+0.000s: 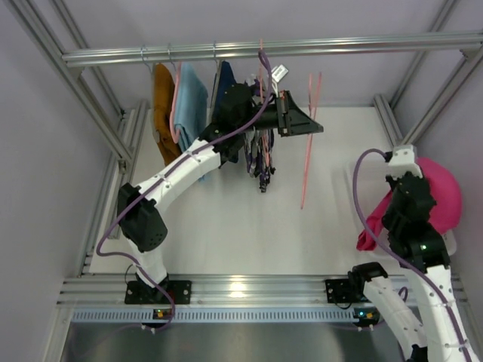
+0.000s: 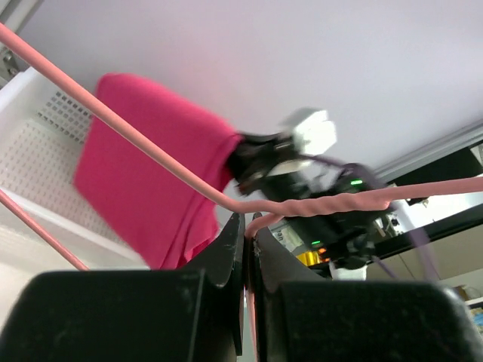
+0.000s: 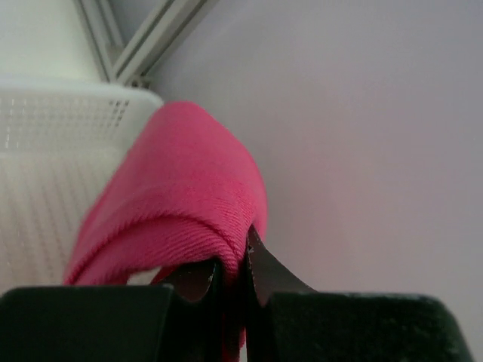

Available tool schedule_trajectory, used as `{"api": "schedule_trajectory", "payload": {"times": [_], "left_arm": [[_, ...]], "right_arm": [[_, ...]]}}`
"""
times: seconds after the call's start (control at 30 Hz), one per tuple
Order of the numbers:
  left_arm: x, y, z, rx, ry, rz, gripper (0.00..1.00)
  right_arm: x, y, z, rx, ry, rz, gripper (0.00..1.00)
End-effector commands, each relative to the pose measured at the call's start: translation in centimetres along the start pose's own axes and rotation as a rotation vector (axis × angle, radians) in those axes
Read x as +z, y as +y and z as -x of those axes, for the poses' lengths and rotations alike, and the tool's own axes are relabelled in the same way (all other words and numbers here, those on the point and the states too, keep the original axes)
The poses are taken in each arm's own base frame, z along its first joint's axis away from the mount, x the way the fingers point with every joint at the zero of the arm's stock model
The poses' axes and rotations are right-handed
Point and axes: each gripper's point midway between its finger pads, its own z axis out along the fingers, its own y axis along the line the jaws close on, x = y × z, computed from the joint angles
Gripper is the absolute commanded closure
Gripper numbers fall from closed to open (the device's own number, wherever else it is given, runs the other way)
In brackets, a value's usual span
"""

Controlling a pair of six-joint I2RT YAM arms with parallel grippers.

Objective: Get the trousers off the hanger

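With the left claw (image 2: 245,230), pinches shut on the twisted neck of the thin pink hanger (image 1: 308,154), high under the rail (image 1: 362,44) toward the far edge of the table (image 1: 226,226). Open tabletop below and back toward the near edge; a slanting frame post off to the right side.

With the right claw (image 3: 234,265), clamps a fold of the pink trousers (image 3: 185,196), fingers pressed together on the cloth. Out at the table's right edge, over the white basket (image 3: 53,166), with the wall just beyond. Well apart from the hanger.

Just left of the left claw, up against the arm: the patterned trousers (image 1: 260,162), dark with white and purple, hanging from the rail. Further left on the same rail, a blue garment (image 1: 192,105) and an orange garment (image 1: 162,113), side by side, near the left arm's forearm.
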Motion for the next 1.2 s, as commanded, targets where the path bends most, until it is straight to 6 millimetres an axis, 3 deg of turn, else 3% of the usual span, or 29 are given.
{"api": "schedule_trajectory", "payload": {"times": [0.0, 0.07, 0.1, 0.13, 0.23, 0.27, 0.3, 0.33, 0.47, 0.5, 0.6, 0.67, 0.7, 0.83, 0.87, 1.03, 1.07, 1.1, 1.17], "left_arm": [[-0.9, -5.2, 2.8, 0.086, -0.056, -0.125, 1.0], [-1.3, -5.7, 3.3, 0.089, -0.067, -0.133, 1.0], [-1.4, -6.0, 3.5, 0.08, -0.072, -0.142, 1.0], [-1.5, -6.2, 3.5, 0.08, -0.07, -0.148, 1.0], [-1.8, -6.4, 3.5, 0.084, -0.066, -0.145, 1.0], [-1.8, -6.4, 3.4, 0.085, -0.065, -0.142, 1.0], [-1.9, -6.2, 3.3, 0.092, -0.063, -0.136, 1.0], [-1.9, -5.9, 3.1, 0.088, -0.058, -0.126, 1.0], [-1.6, -4.7, 2.5, 0.069, -0.048, -0.098, 1.0], [-1.6, -4.2, 2.2, 0.073, -0.043, -0.09, 1.0], [-1.3, -3.4, 1.8, 0.073, -0.038, -0.073, 1.0], [-1.0, -3.1, 1.5, 0.074, -0.03, -0.063, 1.0], [-0.9, -3.0, 1.4, 0.097, -0.03, -0.058, 1.0], [0.0, -2.5, 0.5, 0.139, -0.016, -0.011, 1.0], [0.4, -2.3, 0.3, 0.14, -0.022, 0.005, 1.0], [1.2, -0.6, 0.3, 0.173, -0.049, 0.116, 1.0], [1.5, -1.2, 0.5, 0.196, -0.057, 0.112, 1.0], [1.6, -0.7, 0.3, 0.186, -0.049, 0.134, 1.0], [2.0, -1.1, -0.1, 0.188, -0.045, 0.13, 1.0]], "right_arm": [[1.6, 1.8, -1.0, -0.063, 0.04, -0.016, 1.0], [2.6, 4.1, -2.1, -0.089, 0.061, 0.019, 0.91], [3.4, 5.3, -3.7, -0.111, 0.1, 0.034, 0.84], [3.8, 6.7, -3.7, -0.085, 0.084, 0.088, 0.56], [4.4, 8.2, -3.4, 0.006, 0.088, 0.197, 0.11], [4.0, 8.5, -3.2, 0.028, 0.092, 0.238, 0.09], [3.6, 7.3, -1.6, 0.075, 0.051, 0.241, 0.07], [3.1, 7.5, -0.3, 0.121, 0.006, 0.286, 0.02], [-0.4, 5.2, 4.2, 0.222, -0.15, 0.374, 0.02], [-1.9, 3.7, 5.3, 0.242, -0.199, 0.378, 0.03], [-4.4, 1.8, 6.9, 0.258, -0.283, 0.395, 0.03], [-5.8, 1.1, 7.8, 0.295, -0.321, 0.42, 0.12], [-7.6, -0.1, 9.1, 0.327, -0.385, 0.437, 0.14], [-15.5, 3.0, 13.5, 0.45, -0.614, 0.864, 0.21], [-16.5, 3.5, 13.9, 0.482, -0.625, 0.931, 0.24], [-19.5, 9.0, 14.8, 0.688, -0.427, 1.399, 0.27], [-19.9, 9.4, 15.3, 0.707, -0.421, 1.464, 0.27], [-19.5, 11.0, 15.0, 0.78, -0.311, 1.541, 0.25], [-19.1, 12.1, 15.4, 0.831, -0.314, 1.606, 0.22]]}}
